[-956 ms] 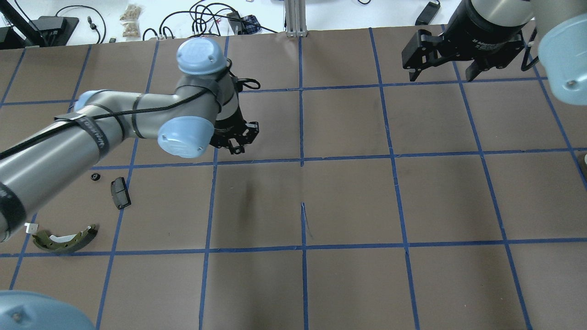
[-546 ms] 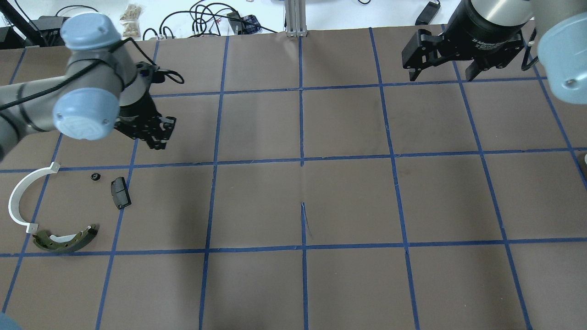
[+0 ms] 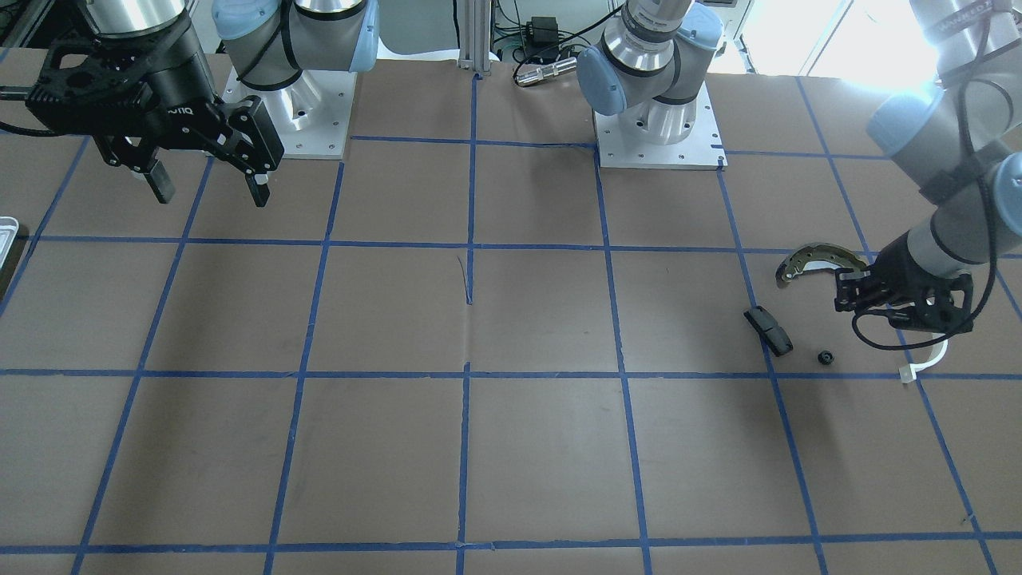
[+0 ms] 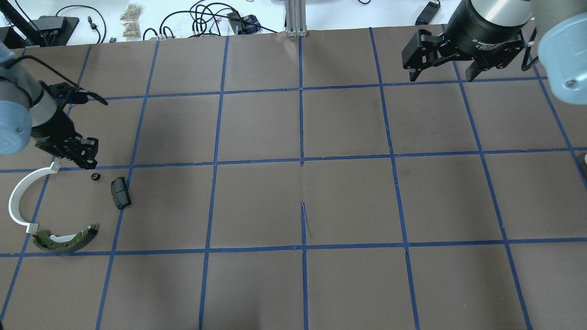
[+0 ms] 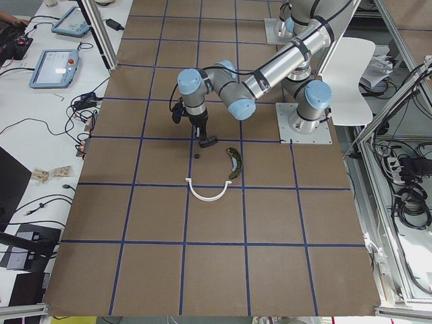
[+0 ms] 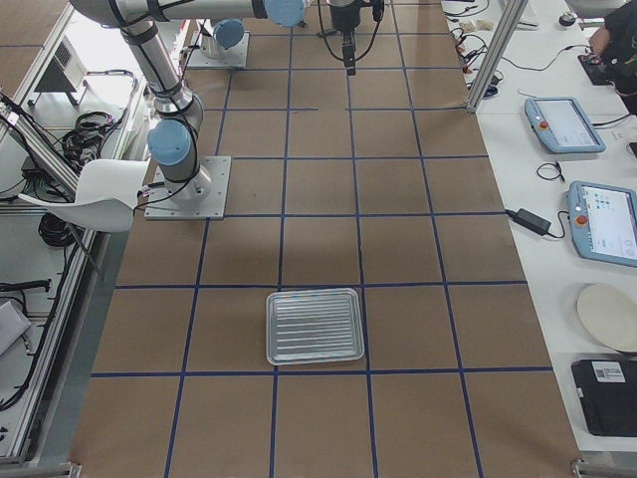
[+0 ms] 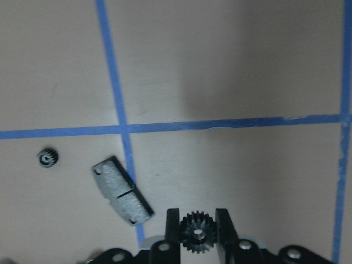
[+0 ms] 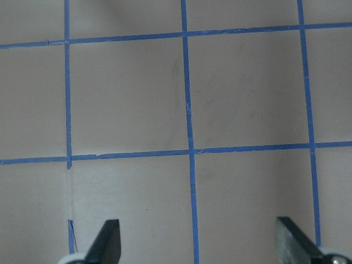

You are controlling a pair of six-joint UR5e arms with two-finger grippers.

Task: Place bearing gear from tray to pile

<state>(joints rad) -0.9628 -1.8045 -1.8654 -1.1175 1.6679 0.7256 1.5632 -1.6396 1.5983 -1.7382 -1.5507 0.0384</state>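
One second of travel has carried the left fingers (image 7: 174, 231), closed on the small black gear (image 7: 198, 233), from the middle of the worktop (image 4: 348, 201) to the pile (image 4: 64, 240) at the left, beside its pad (image 4: 120, 192) and loose gear (image 4: 95, 177), so lowering and release look to be the only steps left; the right fingers (image 8: 107, 239) hang open.

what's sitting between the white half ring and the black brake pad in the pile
A small black gear lies between the white half-ring and the black brake pad, nearer the pad. The overhead exterior view shows it clearly.
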